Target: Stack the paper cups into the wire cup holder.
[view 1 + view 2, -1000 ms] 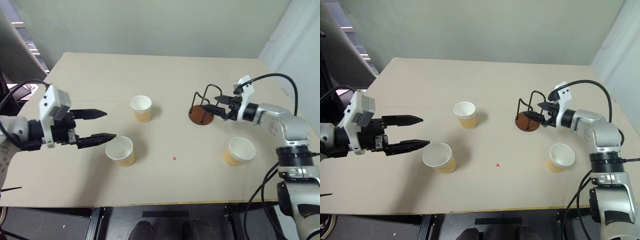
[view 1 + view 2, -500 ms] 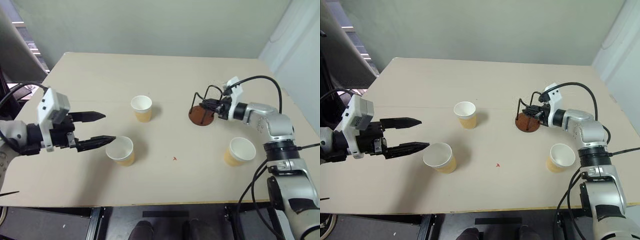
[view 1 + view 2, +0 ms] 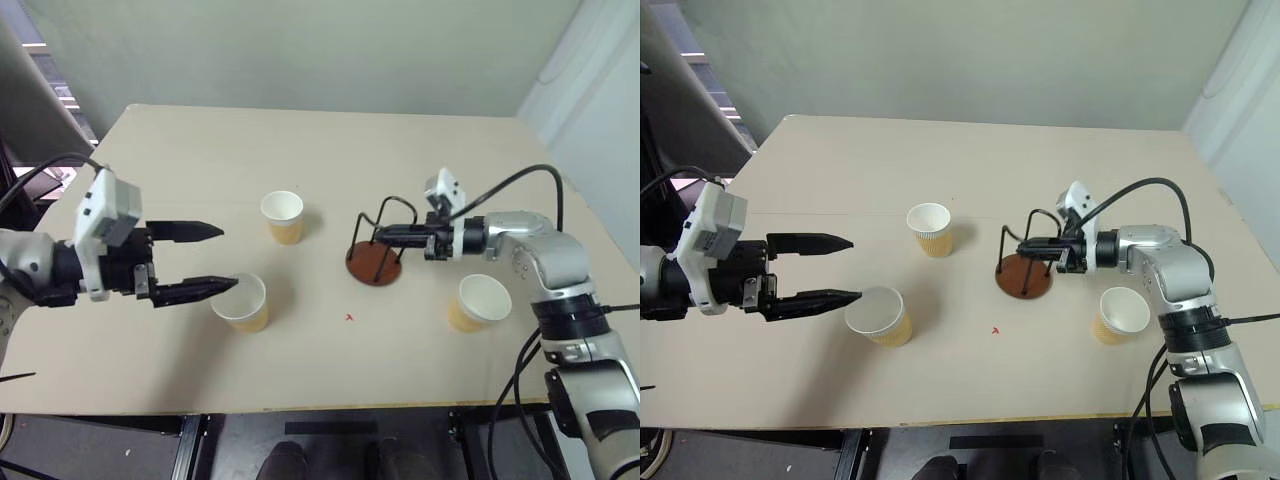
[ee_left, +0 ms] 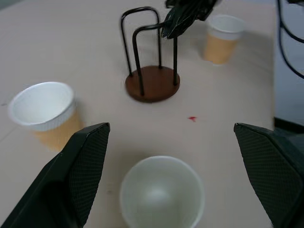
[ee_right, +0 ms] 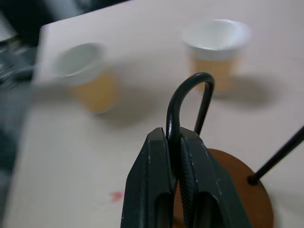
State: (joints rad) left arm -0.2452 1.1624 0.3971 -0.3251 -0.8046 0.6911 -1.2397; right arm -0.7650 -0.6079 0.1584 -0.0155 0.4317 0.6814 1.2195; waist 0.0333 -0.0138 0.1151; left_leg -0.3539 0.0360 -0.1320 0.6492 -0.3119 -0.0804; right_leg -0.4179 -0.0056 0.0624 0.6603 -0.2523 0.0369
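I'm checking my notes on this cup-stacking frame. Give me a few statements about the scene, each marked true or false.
1. The right end effector is shut on a wire loop of the holder. True.
2. A cup already sits in the holder. False: it is empty; all three cups stand on the table.
3. The left end effector is open, beside the nearest cup. True.
4. The holder lies tipped over. False: its base is flat on the table.

Three upright tan paper cups [image 3: 283,216] [image 3: 243,301] [image 3: 479,302] stand apart around the brown-based wire cup holder [image 3: 375,263].
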